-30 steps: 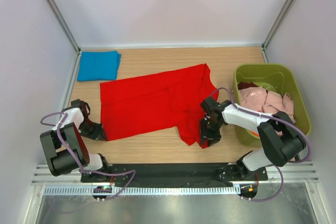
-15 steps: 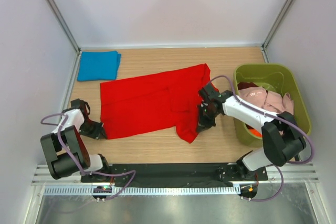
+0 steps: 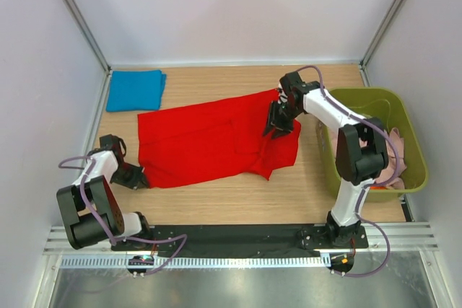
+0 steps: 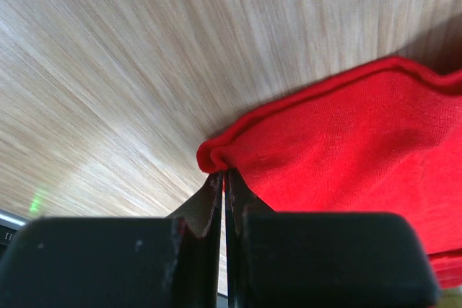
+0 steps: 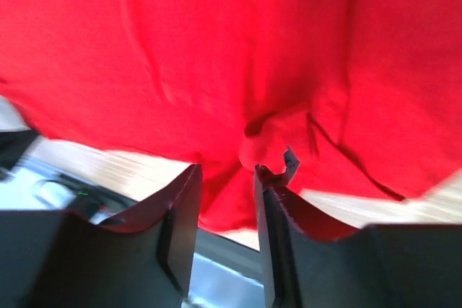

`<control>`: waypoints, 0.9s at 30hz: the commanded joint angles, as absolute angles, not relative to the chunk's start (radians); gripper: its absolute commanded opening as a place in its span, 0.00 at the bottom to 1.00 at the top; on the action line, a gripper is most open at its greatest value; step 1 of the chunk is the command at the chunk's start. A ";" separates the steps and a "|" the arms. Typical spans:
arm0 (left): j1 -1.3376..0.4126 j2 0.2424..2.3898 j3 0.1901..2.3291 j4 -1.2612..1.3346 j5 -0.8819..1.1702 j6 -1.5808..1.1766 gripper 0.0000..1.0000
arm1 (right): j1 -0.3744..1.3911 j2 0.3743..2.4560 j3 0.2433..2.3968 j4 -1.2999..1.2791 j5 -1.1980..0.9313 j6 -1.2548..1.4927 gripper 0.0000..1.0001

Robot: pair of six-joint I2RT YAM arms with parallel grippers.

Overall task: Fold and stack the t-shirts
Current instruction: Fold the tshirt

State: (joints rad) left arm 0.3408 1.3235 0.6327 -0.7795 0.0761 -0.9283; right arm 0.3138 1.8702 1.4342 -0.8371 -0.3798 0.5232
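Well, the bright red cloth t-shirt (image 3: 209, 142) lies spread across the middle of the pale wooden table (image 3: 216, 200). The left gripper (image 3: 138, 178) is clenched on its near-left corner. The right gripper (image 3: 276, 124) sits over its far-right part, 2 fingers parted.

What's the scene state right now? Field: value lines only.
red t-shirt: lying in the middle of the table, right side rumpled
blue t-shirt: folded, far-left corner
bin: olive green, right side, pale pink cloth inside
left gripper: shut on the red t-shirt's near-left corner hem
right gripper: jaws apart over the red t-shirt's right part, cloth bunched at the tips
folding: red t-shirt partly folded
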 commanded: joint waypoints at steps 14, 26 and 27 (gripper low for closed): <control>0.322 1.328 0.620 -0.742 0.115 -0.913 0.00 | 0.387 1.795 1.351 -0.775 -0.005 0.223 0.31; 0.324 1.341 0.626 -0.749 0.129 -0.910 0.00 | 0.394 1.957 1.420 -0.680 -0.127 0.198 0.36; 0.324 1.339 0.627 -0.747 0.130 -0.910 0.00 | 0.394 1.960 1.424 -0.681 -0.136 0.196 0.37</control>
